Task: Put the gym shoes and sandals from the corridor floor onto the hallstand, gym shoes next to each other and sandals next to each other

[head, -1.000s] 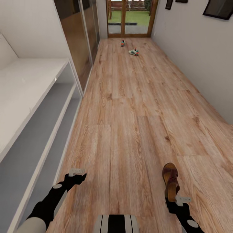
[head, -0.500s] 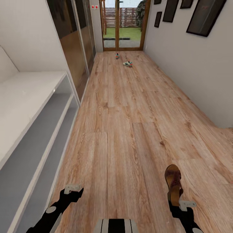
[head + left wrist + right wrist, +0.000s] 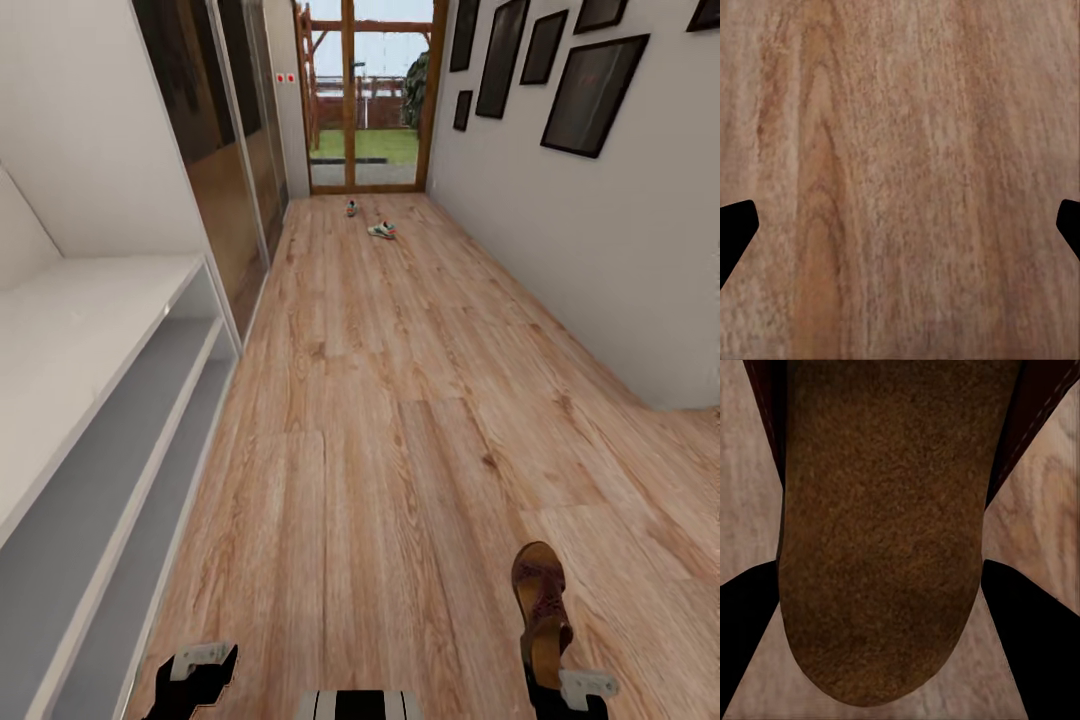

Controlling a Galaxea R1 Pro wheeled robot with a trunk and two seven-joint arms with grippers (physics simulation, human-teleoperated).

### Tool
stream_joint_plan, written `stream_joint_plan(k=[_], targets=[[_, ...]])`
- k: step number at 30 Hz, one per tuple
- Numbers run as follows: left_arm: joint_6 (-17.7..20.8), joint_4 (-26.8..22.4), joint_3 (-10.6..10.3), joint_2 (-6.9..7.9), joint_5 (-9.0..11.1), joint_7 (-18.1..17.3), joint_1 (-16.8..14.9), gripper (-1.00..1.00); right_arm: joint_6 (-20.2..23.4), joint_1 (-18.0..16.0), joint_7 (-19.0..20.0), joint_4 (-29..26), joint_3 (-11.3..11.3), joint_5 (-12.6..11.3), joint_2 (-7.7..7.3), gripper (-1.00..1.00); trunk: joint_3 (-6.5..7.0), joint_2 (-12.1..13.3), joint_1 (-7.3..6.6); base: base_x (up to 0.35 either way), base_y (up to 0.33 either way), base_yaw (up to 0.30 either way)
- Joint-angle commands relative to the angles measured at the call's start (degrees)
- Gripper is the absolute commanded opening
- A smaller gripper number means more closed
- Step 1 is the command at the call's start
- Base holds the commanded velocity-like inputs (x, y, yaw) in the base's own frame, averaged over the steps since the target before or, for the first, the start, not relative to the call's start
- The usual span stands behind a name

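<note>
- Light brown wood-grain plank corridor floor (image 3: 400, 400) runs from the near end away to a wood-framed glass door (image 3: 365, 100) at the far end, with green lawn visible through the panes.
- Along the left wall stands the wide light-grey hallstand with open shelf levels (image 3: 90, 400); beyond it are dark glossy sliding panels (image 3: 225, 130).
- On the right wall hang several black-framed pictures (image 3: 592, 92).
- Far down the corridor, near the door, lie two white lace-up gym shoes with green and red-orange accents: one (image 3: 381, 230) nearer and to the right, the other (image 3: 351, 208) a little farther and to the left, apart from each other, both on the floor.
- At the near right, the right gripper (image 3: 560, 690) holds one dark brown leather sandal with a woven strap and tan footbed (image 3: 541, 605), its toe pointing away down the corridor.
- From the right wrist view, the sandal's brown sole (image 3: 881, 525) sits between the two black fingers (image 3: 1035, 637), which close against its sides, with floor behind it.
- At the near left, the left gripper (image 3: 200, 672) hangs over bare floor close to the hallstand's front.
- From the left wrist view, its black fingers (image 3: 733, 232) stand wide apart with nothing but planks between them.
</note>
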Motion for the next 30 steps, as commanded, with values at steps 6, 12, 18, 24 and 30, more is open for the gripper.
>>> stream_joint_plan(k=[6,12,18,24,30], targets=[[-0.25,1.09,1.09,-0.12,-0.21,-0.20,-0.04,1.00,-0.34,-0.03,0.00,0.24,-0.15,-0.02,0.03,-1.00,1.83,0.07,-0.16,0.000,0.000,-0.075],[-0.27,1.34,1.13,-0.12,-0.22,-0.18,-0.04,1.00,-0.35,-0.03,0.00,0.25,-0.15,-0.02,0.03,-1.00,3.68,0.15,-0.32,0.000,0.000,-0.071],[-0.27,1.39,1.14,-0.12,-0.22,-0.17,-0.03,1.00,-0.35,-0.03,0.00,0.25,-0.15,-0.02,0.03,-1.00,5.29,2.56,-1.64,0.000,0.000,-0.069],[-0.27,1.39,1.07,-0.14,-0.24,-0.17,-0.04,1.00,-0.35,-0.03,0.00,0.25,-0.15,-0.02,0.03,-1.00,6.89,4.96,-2.95,0.000,0.000,-0.052],[-0.27,1.41,1.05,-0.20,-0.30,-0.17,-0.03,1.00,-0.35,-0.03,0.00,0.25,-0.15,-0.02,0.05,-1.00,8.49,7.37,-4.27,0.000,0.000,-0.011]])
